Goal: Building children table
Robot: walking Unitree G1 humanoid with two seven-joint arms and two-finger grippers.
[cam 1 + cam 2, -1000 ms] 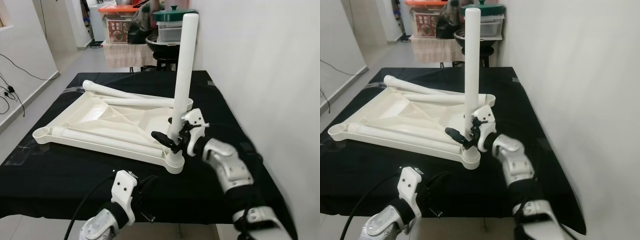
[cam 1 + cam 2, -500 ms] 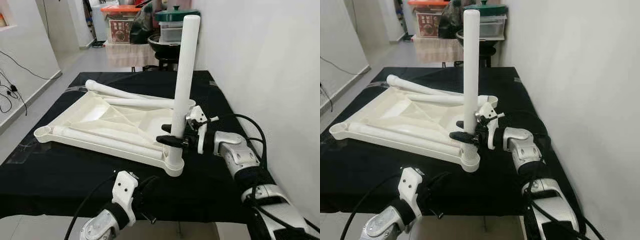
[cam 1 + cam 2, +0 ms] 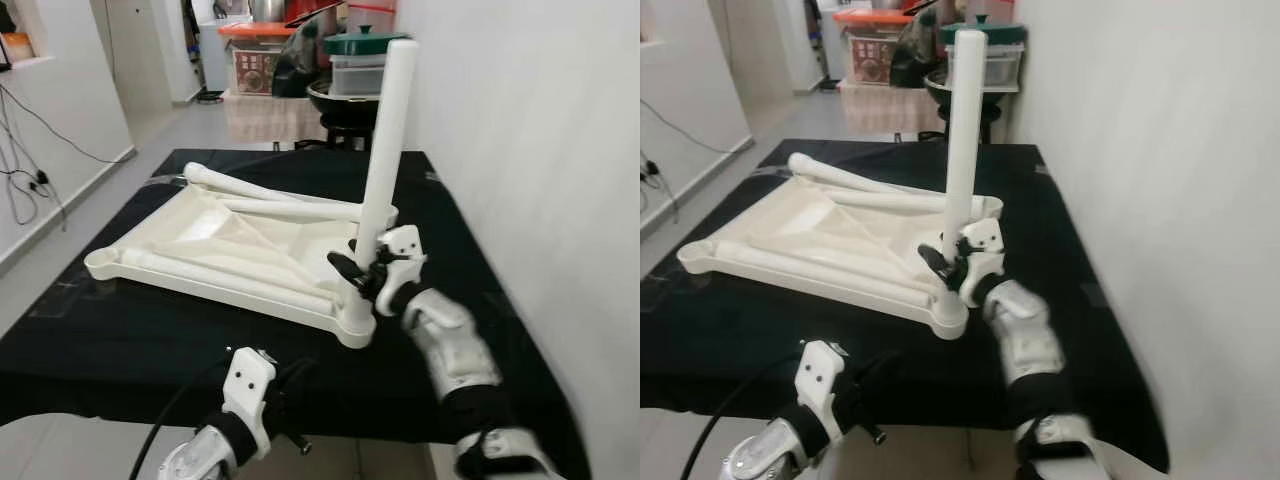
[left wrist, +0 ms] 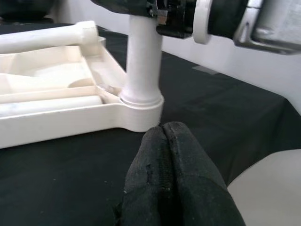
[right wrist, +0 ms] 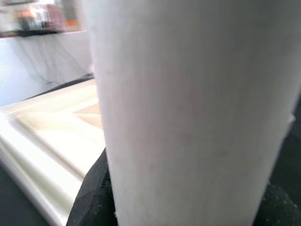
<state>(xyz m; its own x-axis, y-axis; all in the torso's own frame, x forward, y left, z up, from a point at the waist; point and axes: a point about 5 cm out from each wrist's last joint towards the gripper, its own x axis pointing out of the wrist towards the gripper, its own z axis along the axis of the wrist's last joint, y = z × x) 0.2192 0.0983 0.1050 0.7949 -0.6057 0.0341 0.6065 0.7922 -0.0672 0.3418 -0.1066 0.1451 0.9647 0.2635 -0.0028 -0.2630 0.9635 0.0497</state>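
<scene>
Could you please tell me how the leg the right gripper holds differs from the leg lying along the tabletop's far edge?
The held leg stands upright in a corner socket of the tabletop, gripped low by the right gripper; the far leg lies flat, ungripped. Both are white round tubes.

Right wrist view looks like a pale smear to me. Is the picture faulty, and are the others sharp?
Not faulty: in the right wrist view the upright table leg sits so close that it is soft and featureless. The left wrist view shows its own left gripper fairly sharply up close. The right eye view is soft around the right gripper.
</scene>
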